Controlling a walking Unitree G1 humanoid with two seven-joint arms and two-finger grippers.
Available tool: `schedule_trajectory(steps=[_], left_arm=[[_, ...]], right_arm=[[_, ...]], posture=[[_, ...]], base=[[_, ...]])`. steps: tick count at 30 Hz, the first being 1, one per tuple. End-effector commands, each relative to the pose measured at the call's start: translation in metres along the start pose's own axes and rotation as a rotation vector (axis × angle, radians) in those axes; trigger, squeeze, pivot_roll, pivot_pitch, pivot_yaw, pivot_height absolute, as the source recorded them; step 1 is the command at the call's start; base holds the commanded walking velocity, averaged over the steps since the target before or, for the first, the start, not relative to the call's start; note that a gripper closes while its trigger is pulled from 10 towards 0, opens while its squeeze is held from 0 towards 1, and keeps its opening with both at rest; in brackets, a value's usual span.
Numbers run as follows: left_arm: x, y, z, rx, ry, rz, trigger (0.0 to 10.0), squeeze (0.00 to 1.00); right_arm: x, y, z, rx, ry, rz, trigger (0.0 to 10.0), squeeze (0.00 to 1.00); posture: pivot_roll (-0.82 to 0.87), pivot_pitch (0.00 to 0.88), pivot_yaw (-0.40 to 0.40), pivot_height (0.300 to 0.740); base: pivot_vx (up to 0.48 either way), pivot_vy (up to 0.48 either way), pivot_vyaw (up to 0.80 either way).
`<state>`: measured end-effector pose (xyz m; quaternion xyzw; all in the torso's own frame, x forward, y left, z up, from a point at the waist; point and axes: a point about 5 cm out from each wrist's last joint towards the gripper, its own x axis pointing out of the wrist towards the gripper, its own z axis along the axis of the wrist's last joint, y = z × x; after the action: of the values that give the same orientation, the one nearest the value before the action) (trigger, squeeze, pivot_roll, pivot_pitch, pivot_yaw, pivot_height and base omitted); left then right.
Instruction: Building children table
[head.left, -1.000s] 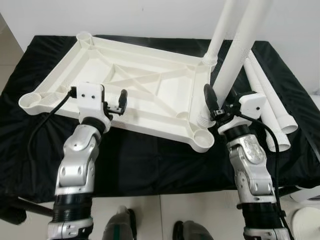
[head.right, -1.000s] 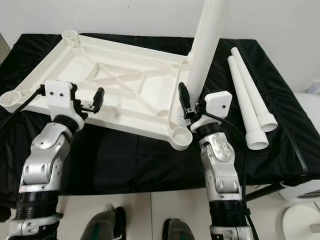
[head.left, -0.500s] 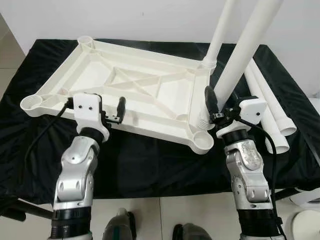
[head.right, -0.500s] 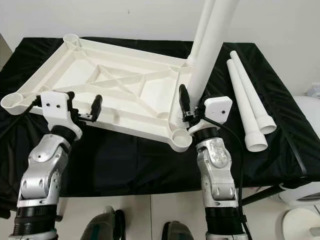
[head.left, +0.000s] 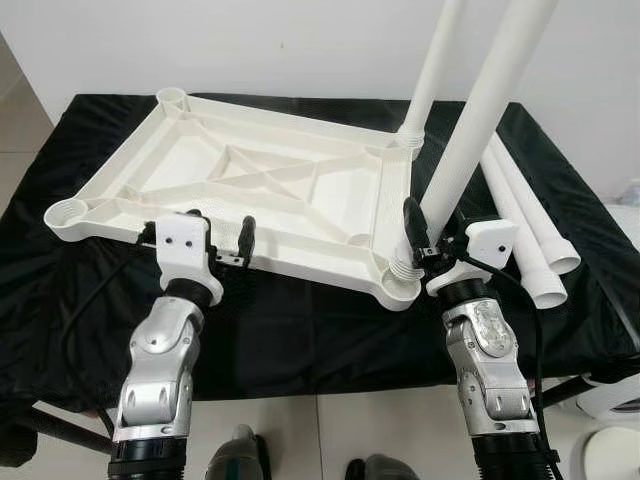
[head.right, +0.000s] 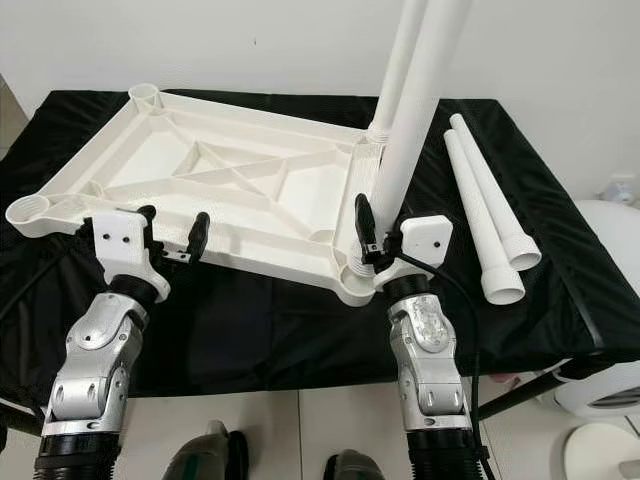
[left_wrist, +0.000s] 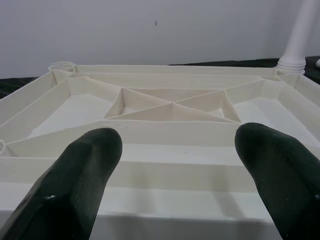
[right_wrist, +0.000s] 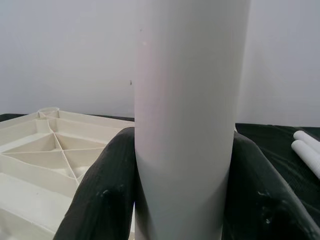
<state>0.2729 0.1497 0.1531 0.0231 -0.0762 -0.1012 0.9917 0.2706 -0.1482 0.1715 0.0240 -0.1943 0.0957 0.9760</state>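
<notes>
Tabletop (head.left: 250, 190), white and turned underside-up on the black cloth (head.left: 300, 320), filled the centre of the left eye view; one leg (head.left: 432, 70) already stood in the far corner socket at upper right, and two spare legs (head.left: 530, 230) lay at right. Step in hand, by my reading: seating the second leg (head.left: 480, 120) in the near corner socket (head.left: 400, 280) at centre right. Right gripper (head.left: 428, 235) was clamped on that leg just above its threaded end. Next move probably calls for pressing or twisting it home while the top is steadied. Right eye view: left gripper (head.right: 172, 235) sat at the tabletop's near edge, lower left, fingers spread. Left wrist view: both fingers (left_wrist: 75, 175) wide apart, apparently holding nothing; contact with the rim unclear. Right wrist view: fingers (right_wrist: 107, 190) pressed against both sides of the leg.
</notes>
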Motion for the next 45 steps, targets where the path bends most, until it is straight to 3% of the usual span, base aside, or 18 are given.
schedule_trajectory(steps=[1, 16, 24, 27, 29, 33, 39, 45], left_arm=[[-0.003, 0.004, -0.005, 0.0, 0.012, 0.083, 10.0, 0.0], [0.01, 0.007, -0.001, 0.04, -0.023, 0.049, 10.0, 0.0], [0.015, -0.014, 0.002, 0.076, -0.026, -0.084, 10.0, 0.0], [0.014, -0.027, 0.0, 0.095, -0.015, -0.169, 10.0, 0.0], [0.009, -0.043, -0.009, 0.137, 0.023, -0.307, 10.0, 0.0], [0.006, -0.048, -0.012, 0.148, 0.041, -0.368, 10.0, 0.0], [0.005, -0.06, -0.021, 0.209, 0.093, -0.612, 10.0, 0.0], [0.01, -0.065, -0.024, 0.258, 0.112, -0.749, 10.0, 0.0]], right_arm=[[-0.002, -0.001, -0.003, -0.011, 0.001, -0.009, 10.0, 0.0], [0.009, -0.002, -0.001, -0.025, -0.016, 0.018, 10.0, 0.0], [0.014, -0.002, 0.001, -0.035, -0.023, 0.033, 10.0, 0.0], [0.015, -0.003, 0.001, -0.039, -0.024, 0.035, 10.0, 0.0], [0.014, -0.004, 0.001, -0.041, -0.021, 0.033, 10.0, 0.0], [0.014, -0.004, 0.001, -0.04, -0.02, 0.032, 10.0, 0.0], [0.017, -0.005, 0.003, -0.045, -0.029, 0.033, 10.0, 0.0], [0.017, -0.008, 0.004, -0.055, -0.035, 0.02, 10.0, 0.0]], posture=[[0.03, 0.0, -0.001, 0.74], [0.05, 0.0, -0.03, 0.74], [0.05, 0.001, -0.029, 0.74], [0.05, 0.008, -0.029, 0.74], [0.05, 0.021, -0.023, 0.74], [0.05, 0.022, -0.024, 0.74], [0.05, 0.032, -0.018, 0.74], [0.03, 0.031, 0.0, 0.74]], base=[[0.0, 0.0, 0.0], [0.0, 0.0, 0.0], [0.0, 0.0, 0.0], [0.0, 0.0, 0.0], [0.0, 0.0, 0.0], [0.0, 0.0, 0.0], [0.0, 0.0, 0.0], [0.0, 0.0, 0.0]])
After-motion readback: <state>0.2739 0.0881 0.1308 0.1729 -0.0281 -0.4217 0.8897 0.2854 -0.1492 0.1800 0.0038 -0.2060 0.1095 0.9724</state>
